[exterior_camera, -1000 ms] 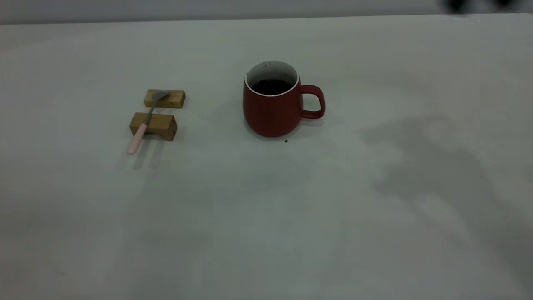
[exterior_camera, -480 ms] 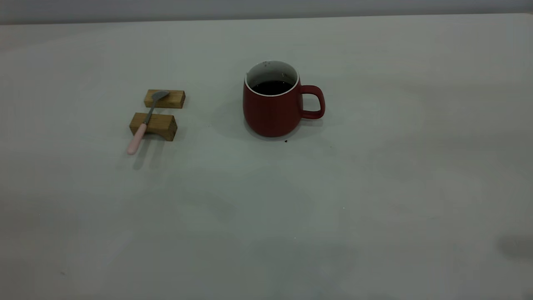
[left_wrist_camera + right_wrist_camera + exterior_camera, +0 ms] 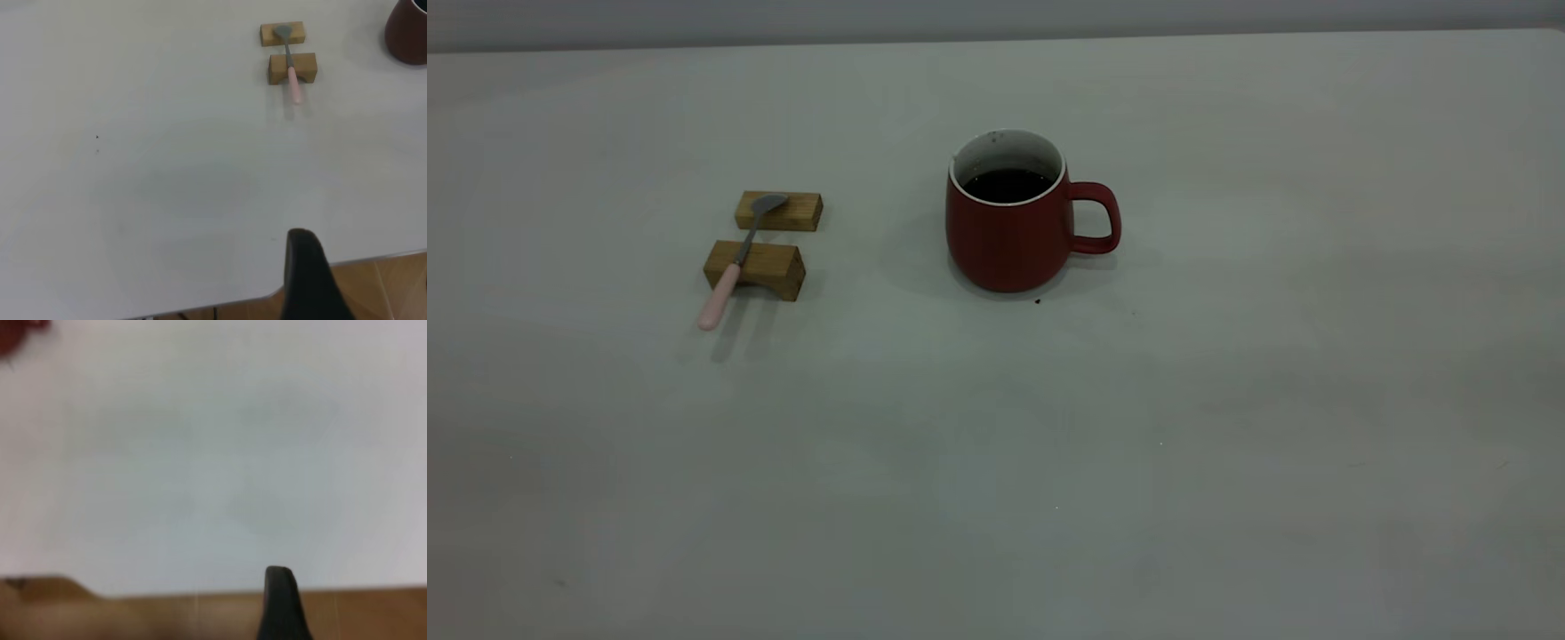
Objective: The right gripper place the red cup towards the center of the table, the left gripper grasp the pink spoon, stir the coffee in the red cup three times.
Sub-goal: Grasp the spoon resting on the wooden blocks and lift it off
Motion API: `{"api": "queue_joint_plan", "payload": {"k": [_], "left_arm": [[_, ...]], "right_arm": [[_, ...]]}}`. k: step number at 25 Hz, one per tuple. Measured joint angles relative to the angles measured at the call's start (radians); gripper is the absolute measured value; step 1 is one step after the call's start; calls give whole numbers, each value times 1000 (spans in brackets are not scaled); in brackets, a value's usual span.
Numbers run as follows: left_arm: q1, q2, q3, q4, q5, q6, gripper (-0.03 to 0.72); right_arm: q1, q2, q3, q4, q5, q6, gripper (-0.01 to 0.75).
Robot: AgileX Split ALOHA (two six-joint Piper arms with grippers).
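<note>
The red cup (image 3: 1009,233) stands mid-counter (image 3: 1227,400), so we judge the spoon step is next. Our left gripper (image 3: 308,280) (jaws open) must reach the pink spoon (image 3: 734,264)

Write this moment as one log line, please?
red cup: upright, coffee inside | pink spoon: resting across two wooden blocks, untouched | both end effectors: away from objects
</note>
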Motion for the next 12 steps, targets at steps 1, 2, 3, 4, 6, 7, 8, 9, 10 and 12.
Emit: {"api": "queue_joint_plan", "payload": {"k": [1,2,3,4,6,7,8,9,10,12], "left_arm": [[0,0,0,0,0,0,490],[0,0,0,0,0,0,490],[0,0,0,0,0,0,490],[0,0,0,0,0,0,490],[0,0,0,1,0,0,490],[0,0,0,1,0,0,490],[0,0,0,1,0,0,490],[0,0,0,1,0,0,490],[0,0,0,1,0,0,490],[0,0,0,1,0,0,490]], "right_arm": [[0,-34,0,0,1,0,588],[0,-73,0,0,1,0,588],[0,-109,0,0,2,1,588],[0,-143,0,0,2,2,588],[0,-198,0,0,2,2,588],[0,-214,0,1,6,2,588],[0,-218,0,1,7,2,588],[0,-219,0,1,8,2,588],[0,-219,0,1,8,2,588],[0,-221,0,1,8,1,588]]}}
